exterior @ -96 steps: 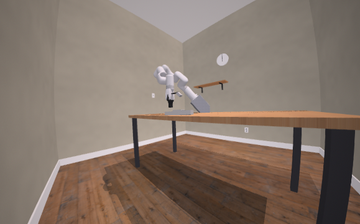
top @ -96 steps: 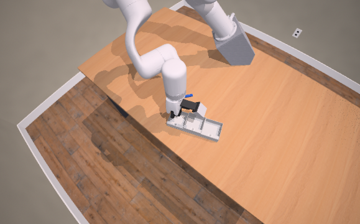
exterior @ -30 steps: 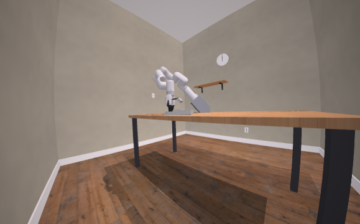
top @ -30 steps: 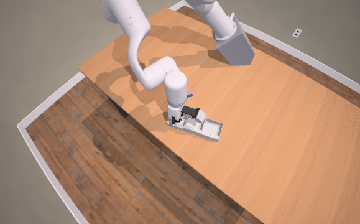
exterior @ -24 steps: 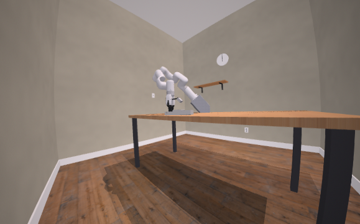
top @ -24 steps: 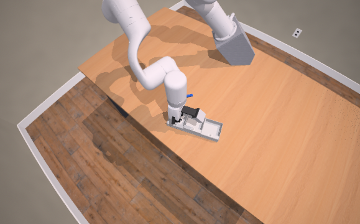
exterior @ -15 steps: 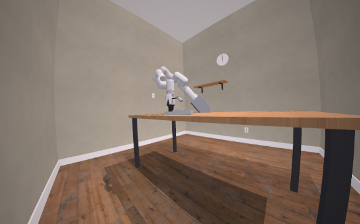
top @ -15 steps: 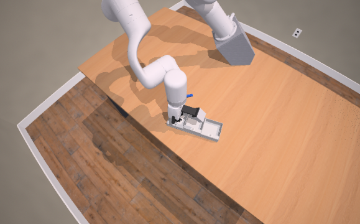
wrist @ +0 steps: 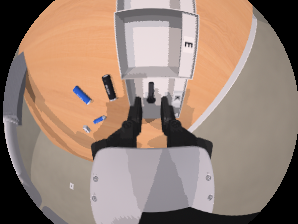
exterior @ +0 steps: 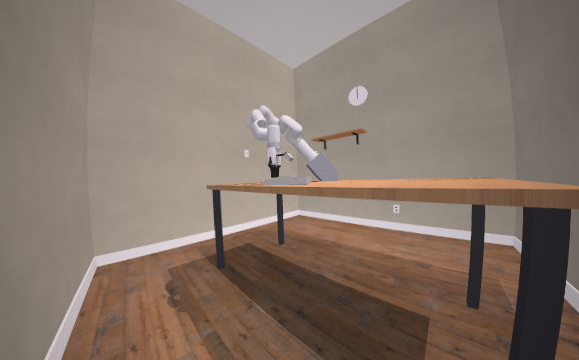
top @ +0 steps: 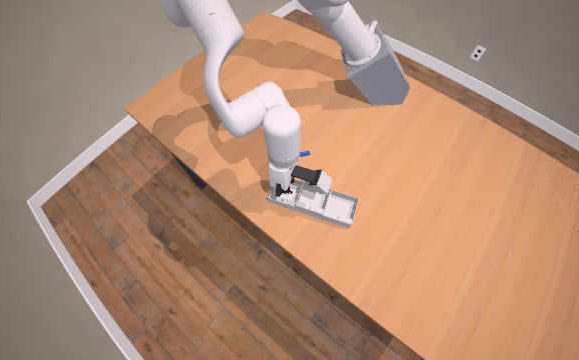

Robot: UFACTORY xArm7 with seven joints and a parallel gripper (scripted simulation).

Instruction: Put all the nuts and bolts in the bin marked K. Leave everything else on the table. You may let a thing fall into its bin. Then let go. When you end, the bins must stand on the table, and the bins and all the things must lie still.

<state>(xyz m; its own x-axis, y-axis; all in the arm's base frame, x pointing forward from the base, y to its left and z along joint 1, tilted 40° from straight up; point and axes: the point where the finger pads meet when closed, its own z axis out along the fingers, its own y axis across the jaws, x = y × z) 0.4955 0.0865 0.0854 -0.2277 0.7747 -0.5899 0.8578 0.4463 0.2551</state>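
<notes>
A row of grey bins point(top: 314, 202) lies on the wooden table; it also shows in the wrist view point(wrist: 156, 36). My gripper point(top: 283, 190) hangs over the bin at the row's near end, and its fingers stand partly open with a gap between them. A small dark bolt point(wrist: 152, 91) lies just beyond the fingertips, inside that near bin, and touches neither finger. The middle bin point(wrist: 156, 46) has a small mark on its right wall point(wrist: 189, 44) that reads E. I can see the mark on the near bin.
Left of the bins on the table lie a blue piece point(wrist: 81, 94), a black piece point(wrist: 109, 87) and a small blue and white piece point(wrist: 97, 121). A blue piece point(top: 305, 153) shows behind my wrist. The table edge is close on my side. The arm's grey base point(top: 379, 75) stands far back.
</notes>
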